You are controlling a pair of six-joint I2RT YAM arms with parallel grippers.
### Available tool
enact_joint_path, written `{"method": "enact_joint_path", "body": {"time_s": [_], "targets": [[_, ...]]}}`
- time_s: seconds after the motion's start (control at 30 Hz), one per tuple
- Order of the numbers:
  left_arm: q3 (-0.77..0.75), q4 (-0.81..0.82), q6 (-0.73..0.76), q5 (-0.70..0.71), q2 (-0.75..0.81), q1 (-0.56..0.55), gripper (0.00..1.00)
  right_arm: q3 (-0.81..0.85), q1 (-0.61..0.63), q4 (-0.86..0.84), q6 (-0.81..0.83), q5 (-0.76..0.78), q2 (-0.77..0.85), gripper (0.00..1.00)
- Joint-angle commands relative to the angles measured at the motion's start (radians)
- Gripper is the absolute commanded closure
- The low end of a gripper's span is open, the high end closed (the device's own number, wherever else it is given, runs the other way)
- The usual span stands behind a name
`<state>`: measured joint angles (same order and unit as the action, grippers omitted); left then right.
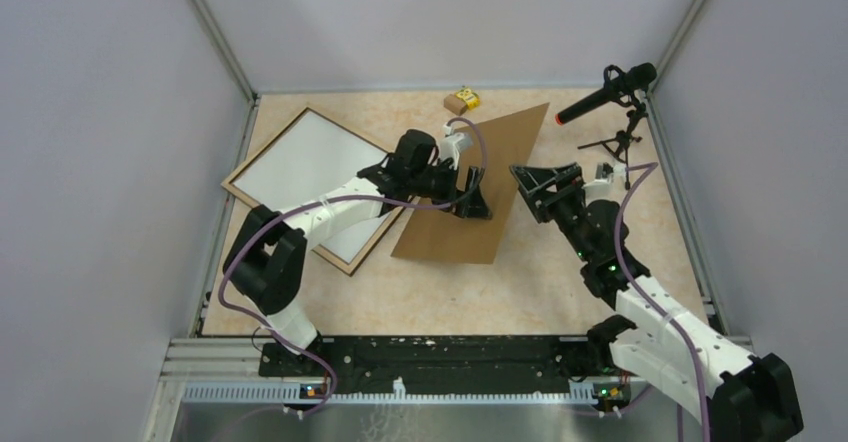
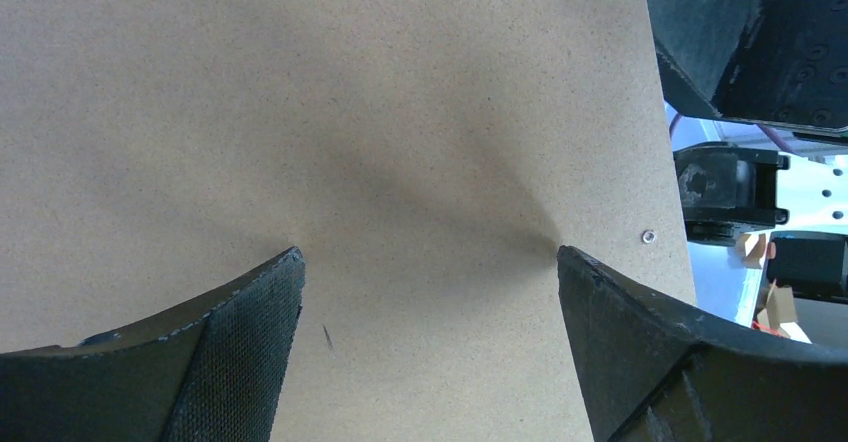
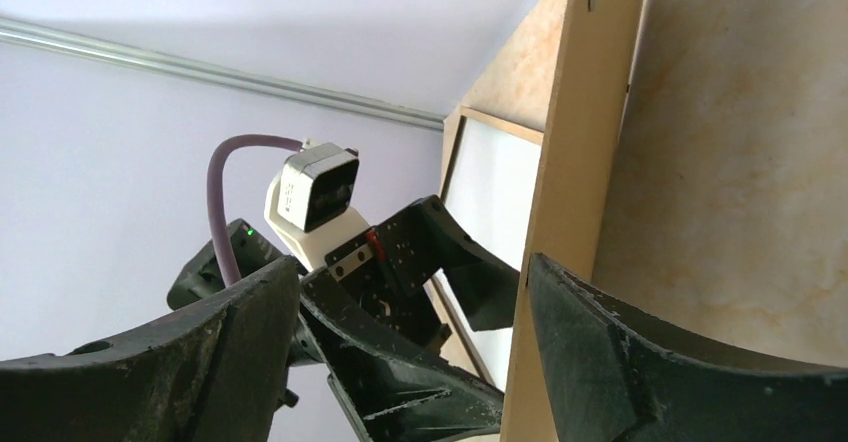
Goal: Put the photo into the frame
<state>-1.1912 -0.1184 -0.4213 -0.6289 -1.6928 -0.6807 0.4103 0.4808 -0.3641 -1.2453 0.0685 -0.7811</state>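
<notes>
The frame lies flat at the left of the table, light-wood rim up, with a white surface filling its inside. I cannot tell whether that white surface is the photo's back; no printed picture shows. A plain brown backing board lies beside the frame, its right edge raised. My left gripper is open, its fingertips down on the board's face. My right gripper is open around the raised edge, which stands close to one finger. The frame shows beyond the left arm.
A microphone on a small tripod stands at the back right. A small brown box with a yellow item sits by the back wall. Grey walls close in the table, with a metal rail at the near edge.
</notes>
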Motion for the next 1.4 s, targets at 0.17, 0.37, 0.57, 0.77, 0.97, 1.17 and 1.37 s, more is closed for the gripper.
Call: {"method": "enact_joint_path", "body": {"time_s": [0.17, 0.37, 0.57, 0.77, 0.97, 1.17, 1.37], "targets": [[0.07, 0.022, -0.076, -0.154, 0.005, -0.036, 0.02, 0.135, 0.062, -0.308, -0.138, -0.121, -0.133, 0.32], [0.079, 0.024, -0.081, -0.155, 0.016, -0.027, 0.02, 0.214, 0.105, -0.163, -0.073, -0.06, -0.156, 0.5], [0.071, -0.017, -0.04, -0.078, 0.06, -0.027, 0.02, 0.423, 0.155, 0.411, 0.043, 0.157, -0.176, 0.75], [0.069, -0.038, 0.01, 0.012, 0.124, -0.024, 0.02, 0.497, 0.155, 0.512, 0.182, 0.16, -0.257, 1.0], [0.095, -0.074, -0.002, 0.275, 0.251, 0.087, 0.02, 0.57, 0.155, 0.614, 0.385, 0.188, -0.193, 1.0], [0.144, -0.085, -0.122, 0.398, 0.238, 0.299, 0.02, 0.611, 0.155, 0.694, 0.552, 0.201, -0.085, 1.0], [-0.011, -0.273, -0.044, 0.407, 0.021, 0.338, 0.02, 0.709, 0.155, 0.826, 0.687, 0.191, -0.068, 1.0]]}}
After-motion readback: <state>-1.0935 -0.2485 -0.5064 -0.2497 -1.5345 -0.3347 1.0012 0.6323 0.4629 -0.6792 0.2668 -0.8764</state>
